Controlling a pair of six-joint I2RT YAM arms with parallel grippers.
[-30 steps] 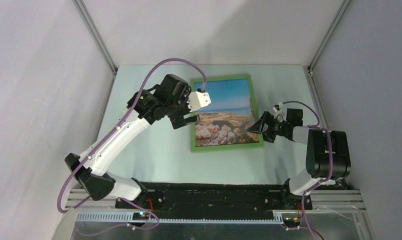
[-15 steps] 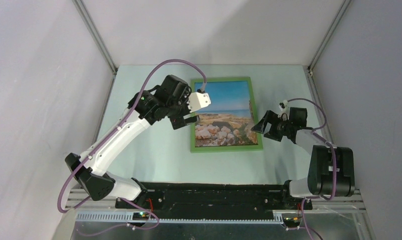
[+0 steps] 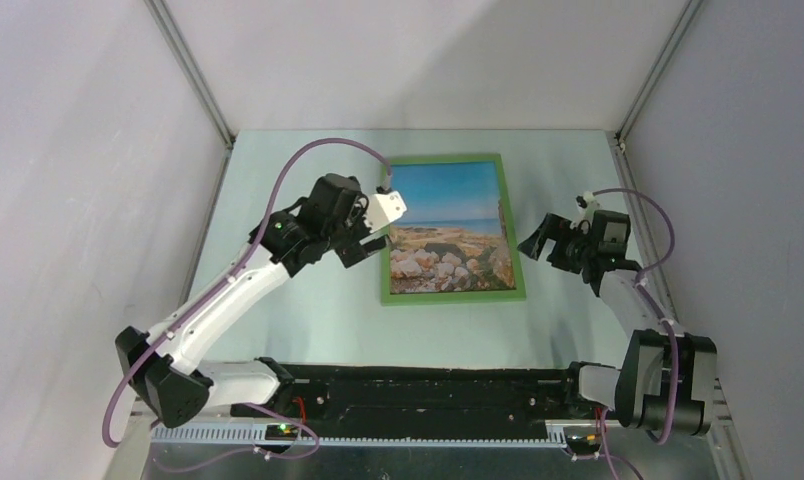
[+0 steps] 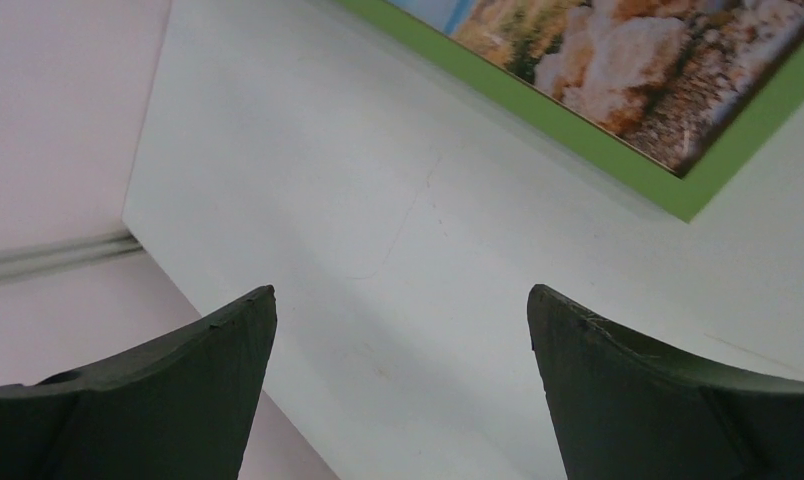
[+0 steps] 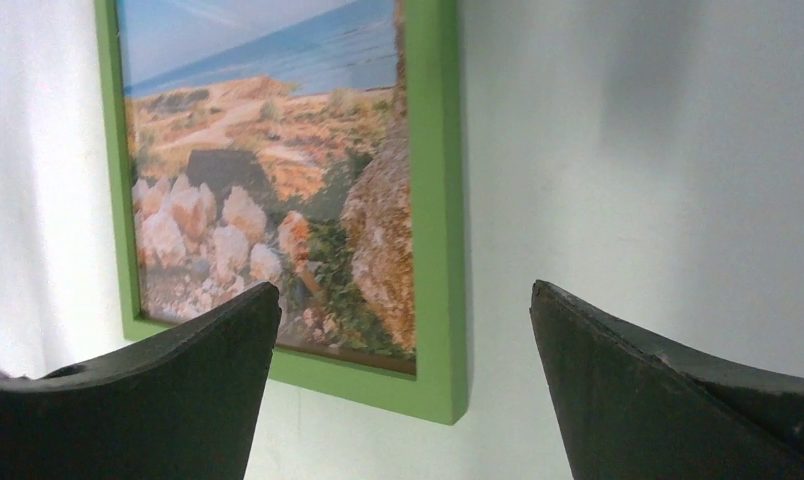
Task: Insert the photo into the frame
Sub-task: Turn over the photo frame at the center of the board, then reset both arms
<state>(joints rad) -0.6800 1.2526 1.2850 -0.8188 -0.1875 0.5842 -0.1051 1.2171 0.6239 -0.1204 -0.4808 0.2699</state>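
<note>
The frame (image 3: pixel 388 250) lies green side up in the middle of the table, with the photo (image 3: pixel 448 225) of sky, sea and rocks showing inside it. In the left wrist view the frame (image 4: pixel 618 150) crosses the upper right with the photo (image 4: pixel 618 60) inside. The right wrist view has the frame (image 5: pixel 436 200) and the photo (image 5: pixel 278 180) at upper left. My left gripper (image 3: pixel 370 243) hovers just left of the frame, open and empty. To the right of the frame my right gripper (image 3: pixel 540 240) is also open, holding nothing. Both stand apart from the frame.
The pale table (image 3: pixel 308 300) is walled by light panels on the left, back and right, with metal posts (image 3: pixel 193 75) at the back corners. A purple cable (image 3: pixel 308 160) loops over the left arm. The arm bases and a black rail (image 3: pixel 428 385) line the near edge.
My right gripper has drawn back from the frame's right edge toward the right wall. My left gripper has pulled slightly left and nearer, off the frame's left edge. The frame stays put.
</note>
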